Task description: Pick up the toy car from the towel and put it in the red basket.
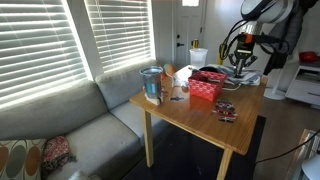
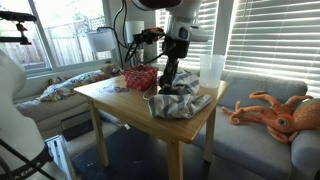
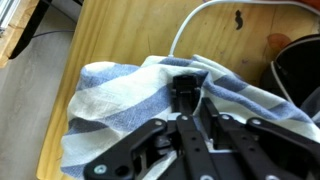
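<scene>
A blue-and-white striped towel [image 3: 110, 100] lies crumpled on the wooden table and also shows in an exterior view [image 2: 185, 105]. My gripper [image 3: 188, 105] is down on the towel with its fingers close together around a small dark toy car. The gripper shows in both exterior views [image 2: 167, 85] [image 1: 243, 68]. The red basket [image 2: 140, 78] [image 1: 206, 88] stands on the table beside the towel, apart from the gripper.
A tall white container [image 2: 210, 70] stands behind the towel. A blue cup [image 1: 152, 85], a glass [image 1: 178, 92] and small dark items [image 1: 225, 110] sit on the table. A white cable [image 3: 190, 25] crosses the table. A sofa holds an orange octopus plush [image 2: 275, 112].
</scene>
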`<state>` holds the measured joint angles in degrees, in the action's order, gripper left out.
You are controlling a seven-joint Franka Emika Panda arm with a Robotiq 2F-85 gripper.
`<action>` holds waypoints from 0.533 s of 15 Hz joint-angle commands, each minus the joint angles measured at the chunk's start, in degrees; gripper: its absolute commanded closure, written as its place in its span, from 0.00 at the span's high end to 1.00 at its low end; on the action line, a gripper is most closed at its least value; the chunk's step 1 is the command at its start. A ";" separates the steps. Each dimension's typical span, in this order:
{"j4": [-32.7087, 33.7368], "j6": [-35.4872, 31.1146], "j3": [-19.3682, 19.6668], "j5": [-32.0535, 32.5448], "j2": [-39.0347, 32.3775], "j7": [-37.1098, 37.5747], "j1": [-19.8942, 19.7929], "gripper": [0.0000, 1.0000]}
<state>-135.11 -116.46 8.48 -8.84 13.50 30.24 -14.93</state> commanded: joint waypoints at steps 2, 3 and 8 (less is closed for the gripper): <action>-0.01 0.55 0.77 0.70 0.56 0.80 -0.40 0.11; -0.06 0.66 0.98 0.58 0.75 0.67 -0.46 0.09; -0.37 1.59 2.12 0.63 2.25 -0.27 -1.08 0.19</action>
<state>-135.10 -116.46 10.01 -8.84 13.69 30.26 -15.30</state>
